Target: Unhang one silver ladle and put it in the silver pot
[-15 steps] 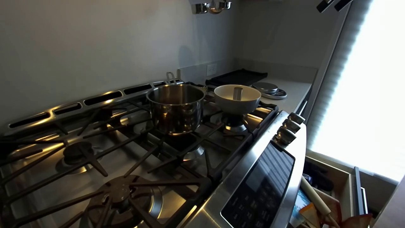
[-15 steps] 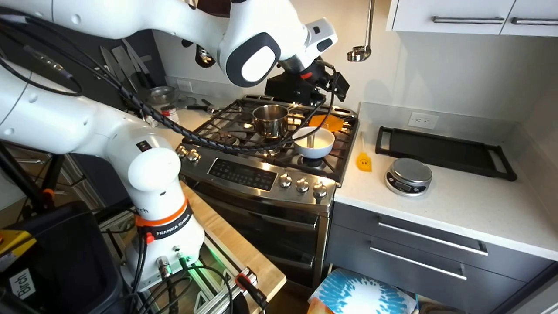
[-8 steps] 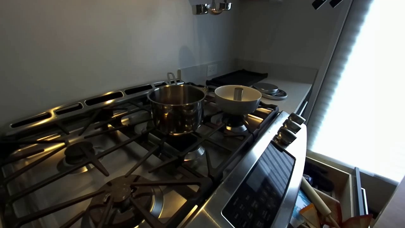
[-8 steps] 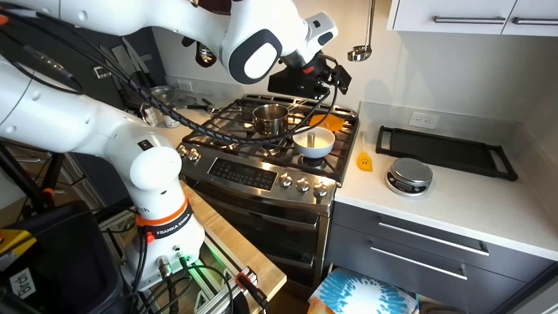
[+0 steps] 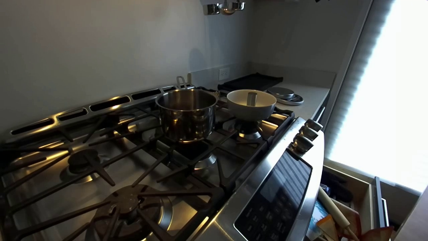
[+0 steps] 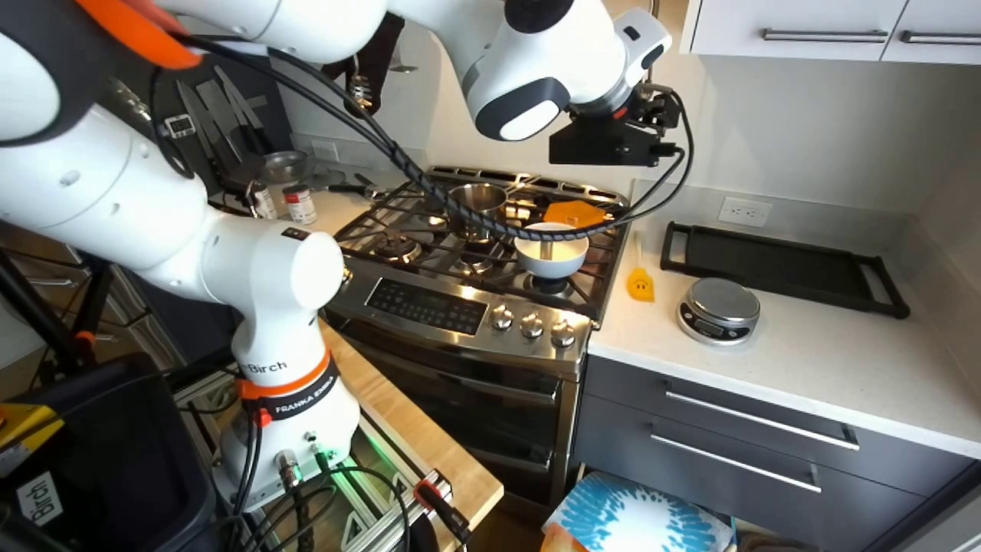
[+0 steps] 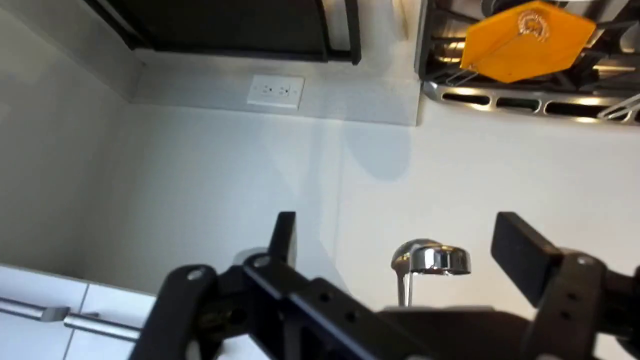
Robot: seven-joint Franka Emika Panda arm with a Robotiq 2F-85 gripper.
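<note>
1. Wrist view: the hand (image 7: 400, 235) is spread wide, and nothing is held between its fingers (image 7: 281, 232).
2. Ahead of the hand, framed in that gap, hanging silver ladles (image 7: 431, 258) are seen against the wall (image 7: 450, 190), nearer the finger at picture right. How far beyond the fingers they hang can hardly be judged from this angle.
3. Over the last second the arm (image 6: 563, 57) has been swung across; in an exterior view the ladle that showed clear of it is now mostly covered. The ladle cups (image 5: 227, 9) appear unmoved, so the hand is judged to be lined up for a grasp, with nothing unhooked.
4. The long axis is set near upright: the cup end is pointed down, and the handle is carried upward (downward in the wrist view, apparently inverted) until hidden by the hand's own body.
5. Lower than the hand and off to its side, the silver pot (image 5: 187, 122) is stood upright on the stove (image 5: 220, 217); lifting room for the long handle will probably be needed.
</note>
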